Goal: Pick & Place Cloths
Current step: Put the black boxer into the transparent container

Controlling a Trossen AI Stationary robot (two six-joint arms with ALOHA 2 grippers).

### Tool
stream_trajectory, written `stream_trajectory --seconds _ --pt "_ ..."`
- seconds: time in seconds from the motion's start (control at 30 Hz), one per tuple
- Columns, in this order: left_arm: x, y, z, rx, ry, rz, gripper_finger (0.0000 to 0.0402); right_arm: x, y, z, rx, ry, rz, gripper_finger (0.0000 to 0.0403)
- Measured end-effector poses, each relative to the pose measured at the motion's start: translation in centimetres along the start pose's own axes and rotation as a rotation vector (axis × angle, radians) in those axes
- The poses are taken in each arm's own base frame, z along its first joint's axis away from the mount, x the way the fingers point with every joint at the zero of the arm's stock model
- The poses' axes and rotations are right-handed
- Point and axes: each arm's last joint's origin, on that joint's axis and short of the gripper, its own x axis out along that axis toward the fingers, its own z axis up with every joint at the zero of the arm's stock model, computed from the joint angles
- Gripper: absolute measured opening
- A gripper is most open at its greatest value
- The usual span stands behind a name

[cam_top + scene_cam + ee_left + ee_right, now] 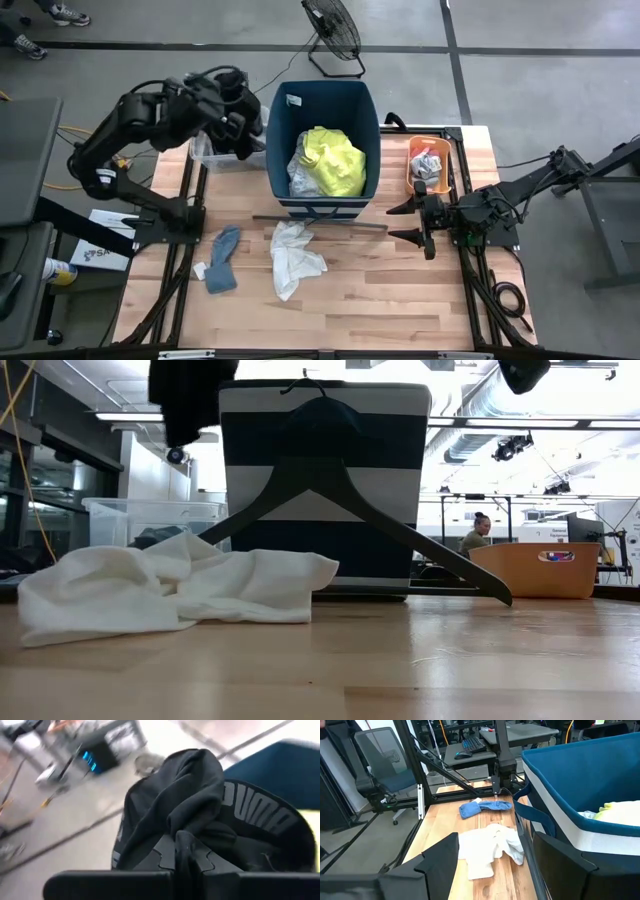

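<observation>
My left gripper (238, 128) is raised beside the far left corner of the tall dark-blue bin (325, 150) and is shut on a black garment (200, 800) with white lettering. Inside the bin lie a neon-yellow shirt (335, 160) and pale pieces. A white cloth (293, 258) lies crumpled on the table in front of the bin, with a blue cloth (224, 258) and a small white piece (200, 270) to its left. My right gripper (398, 222) waits open at the bin's near right corner, touching nothing. My left gripper pinches a bunched fold of the black garment (192, 827) between its two fingers (186, 851), with several layers gathered there. The garment is lifted clear of the table and hangs below the gripper (190, 400).
A dark hanger (340, 490) leans against the bin's near wall. A clear plastic tub (208, 152) stands left of the bin, under my left gripper. The orange tub (430, 165), with a grey cloth in it, stands right of the bin. Bare wood lies toward the near edge.
</observation>
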Motion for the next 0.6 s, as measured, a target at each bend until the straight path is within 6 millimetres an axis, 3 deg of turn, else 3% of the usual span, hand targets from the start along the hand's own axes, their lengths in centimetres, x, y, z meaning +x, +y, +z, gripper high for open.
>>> stream_trajectory --seconds 0.3,0.6 --pt "4.0 1.3 -0.8 -0.198 0.233 0.106 0.0000 0.0 0.0 0.0 0.000 0.000 0.000 0.0247" --pt "9.6 2.2 -1.4 -0.338 0.467 0.159 0.0000 0.0 0.0 0.0 0.000 0.000 0.000 0.0247"
